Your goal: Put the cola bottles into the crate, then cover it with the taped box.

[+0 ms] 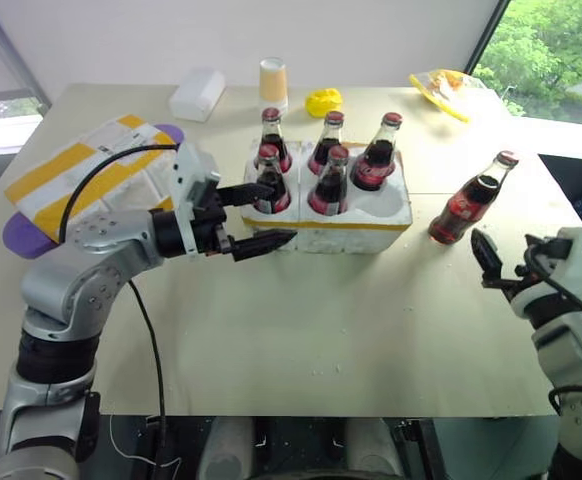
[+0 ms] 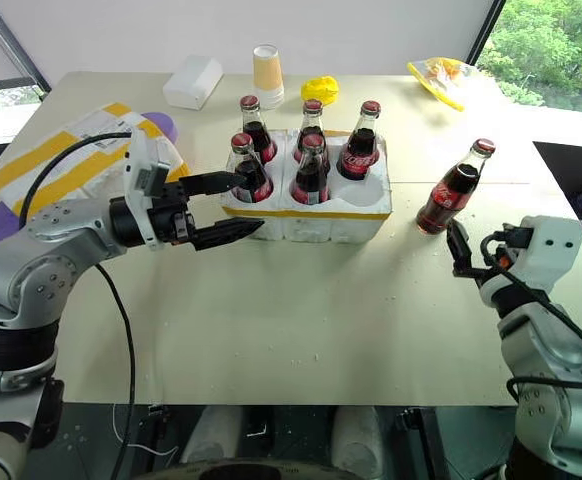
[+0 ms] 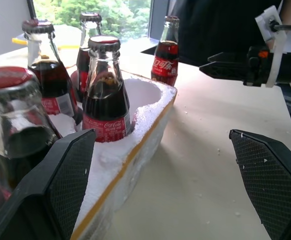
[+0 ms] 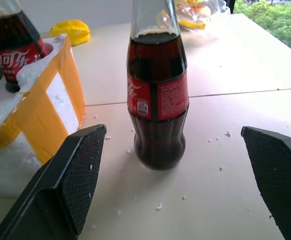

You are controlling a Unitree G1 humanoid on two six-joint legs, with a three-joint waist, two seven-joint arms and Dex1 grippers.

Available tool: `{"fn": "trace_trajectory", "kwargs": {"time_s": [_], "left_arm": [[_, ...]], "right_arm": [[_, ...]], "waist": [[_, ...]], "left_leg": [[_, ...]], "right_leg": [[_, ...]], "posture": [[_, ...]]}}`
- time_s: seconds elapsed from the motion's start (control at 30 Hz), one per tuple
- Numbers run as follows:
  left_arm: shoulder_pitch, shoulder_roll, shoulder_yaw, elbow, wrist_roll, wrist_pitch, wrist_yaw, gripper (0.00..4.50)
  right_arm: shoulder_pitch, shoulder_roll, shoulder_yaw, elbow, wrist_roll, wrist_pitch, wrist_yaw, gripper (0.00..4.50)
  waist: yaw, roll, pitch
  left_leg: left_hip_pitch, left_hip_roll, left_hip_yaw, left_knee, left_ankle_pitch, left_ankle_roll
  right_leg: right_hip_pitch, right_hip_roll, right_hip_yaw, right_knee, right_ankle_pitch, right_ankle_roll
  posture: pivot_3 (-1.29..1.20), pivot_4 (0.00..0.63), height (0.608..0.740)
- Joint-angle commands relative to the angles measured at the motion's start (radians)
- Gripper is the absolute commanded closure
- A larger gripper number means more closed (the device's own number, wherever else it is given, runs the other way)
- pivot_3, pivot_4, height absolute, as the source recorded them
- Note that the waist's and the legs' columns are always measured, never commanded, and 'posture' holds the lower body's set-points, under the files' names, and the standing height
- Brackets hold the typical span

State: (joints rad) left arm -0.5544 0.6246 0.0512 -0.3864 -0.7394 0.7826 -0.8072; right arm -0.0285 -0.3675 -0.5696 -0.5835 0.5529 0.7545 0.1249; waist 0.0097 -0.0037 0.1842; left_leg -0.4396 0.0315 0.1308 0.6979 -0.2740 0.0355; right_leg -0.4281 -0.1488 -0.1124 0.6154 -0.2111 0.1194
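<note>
The crate (image 1: pixel 371 232), a low white foam block with a yellow band, sits mid-table with several cola bottles (image 1: pixel 329 184) upright in its wells; its front right well holds nothing. One more cola bottle (image 1: pixel 468 200) stands on the table to the crate's right. My left gripper (image 1: pixel 281 212) is open at the crate's front left corner, its fingers not around the corner bottle (image 3: pixel 105 97). Just in front of the lone bottle (image 4: pixel 158 95), my right gripper (image 2: pixel 474 255) is open and apart from it. The taped box (image 1: pixel 96 175) lies at the table's left.
A purple disc (image 1: pixel 21 238) lies under the taped box. Along the far edge stand a small plain white box (image 1: pixel 197 95), a paper cup (image 1: pixel 273 82), a yellow lump (image 1: pixel 323 101) and a plastic bag (image 1: pixel 441 88). Foam crumbs dot the table.
</note>
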Motion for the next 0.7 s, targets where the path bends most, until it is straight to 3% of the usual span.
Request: {"fn": "trace_trajectory", "kwargs": {"time_s": [0.03,0.7], "left_arm": [[-0.016,0.001,0.009,-0.022,-0.020,-0.005,-0.007,0.00],[0.005,0.036,0.031,-0.070,-0.030,0.003,0.021,0.00]], "right_arm": [[-0.047,-0.023,0.007,0.062,-0.015,-0.066,0.018,0.07],[-0.264,-0.096,0.145,0.472,-0.110,-0.250,0.146,0.07]], "waist": [[0.000,0.000,0.000],[-0.004,0.001,0.000]], "left_leg": [[0.000,0.000,0.000,0.000,0.000,0.000],[0.000,0.000,0.001,0.000,0.000,0.000]], "right_leg": [[0.000,0.000,0.000,0.000,0.000,0.000],[0.000,0.000,0.000,0.001,0.000,0.000]], "posture": [[0.00,0.150,0.740],[0.00,0.150,0.740]]}}
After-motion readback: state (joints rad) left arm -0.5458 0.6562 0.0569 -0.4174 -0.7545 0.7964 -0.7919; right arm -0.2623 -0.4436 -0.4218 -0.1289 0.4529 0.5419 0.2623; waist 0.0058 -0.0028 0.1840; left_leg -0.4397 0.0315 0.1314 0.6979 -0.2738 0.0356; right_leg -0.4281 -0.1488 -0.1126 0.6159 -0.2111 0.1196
